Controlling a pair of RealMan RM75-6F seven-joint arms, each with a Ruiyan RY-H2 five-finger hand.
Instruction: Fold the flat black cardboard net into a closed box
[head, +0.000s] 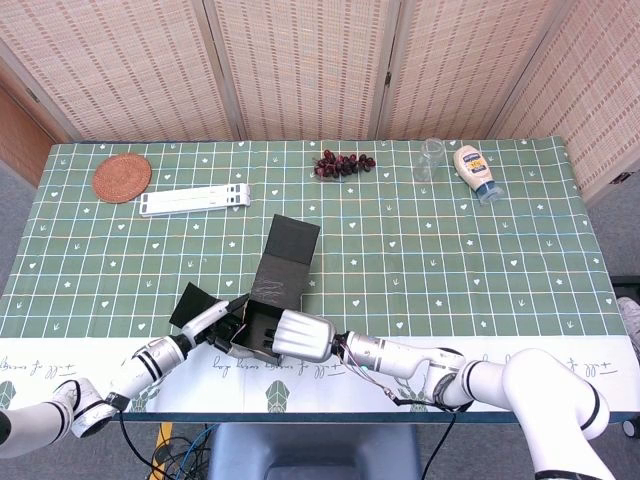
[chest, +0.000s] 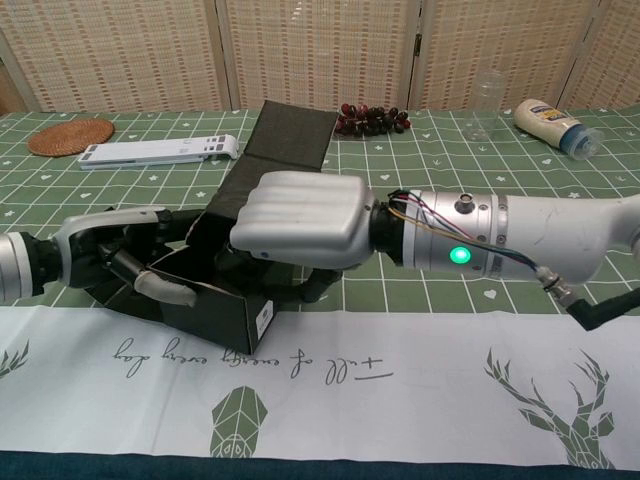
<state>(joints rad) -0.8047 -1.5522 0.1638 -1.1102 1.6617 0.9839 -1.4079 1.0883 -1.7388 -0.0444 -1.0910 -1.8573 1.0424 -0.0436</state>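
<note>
Chest view: right robot hand (chest: 300, 220) lies knuckles up over the half-formed black cardboard box (chest: 215, 290), fingers curled down into its open top and gripping the right wall, thumb showing under the palm at the box's right side; left robot hand (chest: 125, 262) grips the box's left end, fingers (chest: 165, 290) hooked over the rim, dark side flap (head: 190, 303) standing out beside it. Head view: the box sits at the near edge of the surface (head: 450, 270), just left of centre, on the line where green checked cloth meets the white printed border; its long lid panel (head: 287, 252) rises at a tilt from the far wall, pointing toward the back. Far side of the surface, well apart from the box: woven round mat (head: 122, 177) at left; white flat stand (head: 195, 200) just beside it; bunch of dark grapes (head: 344, 163) at centre; clear glass (head: 430, 159) and a lying squeeze bottle (head: 474, 171) at right. Folding woven screens (head: 300, 60) close the back. Green cloth right of the box lies bare up to the right edge; both forearms cross the near edge.
</note>
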